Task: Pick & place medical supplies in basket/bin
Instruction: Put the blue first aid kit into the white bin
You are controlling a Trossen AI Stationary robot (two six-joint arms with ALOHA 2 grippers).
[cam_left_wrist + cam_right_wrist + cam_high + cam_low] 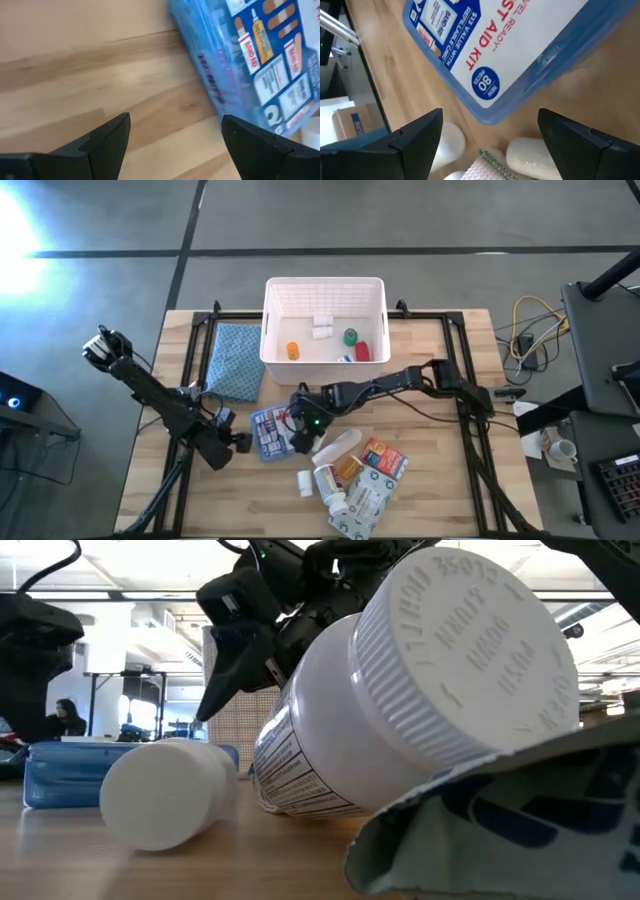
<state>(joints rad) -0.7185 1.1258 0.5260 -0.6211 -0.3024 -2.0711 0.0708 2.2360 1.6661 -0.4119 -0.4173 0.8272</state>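
The wooden table (440, 480) carries everything, and the white bin (325, 292) at its far edge serves as the landmark. Inside the bin lie an orange item (292, 351), a green one (350, 337), a red one (362, 352) and a small white piece (322, 328). A blue cloth (236, 360) lies flat just left of the bin. In front of the bin, toward the near edge, sits the blue first-aid kit (270, 430). Nearer still, right of the kit, is a loose pile: a grey-white pack (362, 508), an orange box (383, 457), a white tube (338, 446) and white pill bottles (328, 483).

The right gripper (487, 132) hangs spread wide above the near corner of the kit, holding nothing. The left gripper (175, 132), left of the kit and low over the bare wood, is also spread and grasps nothing.
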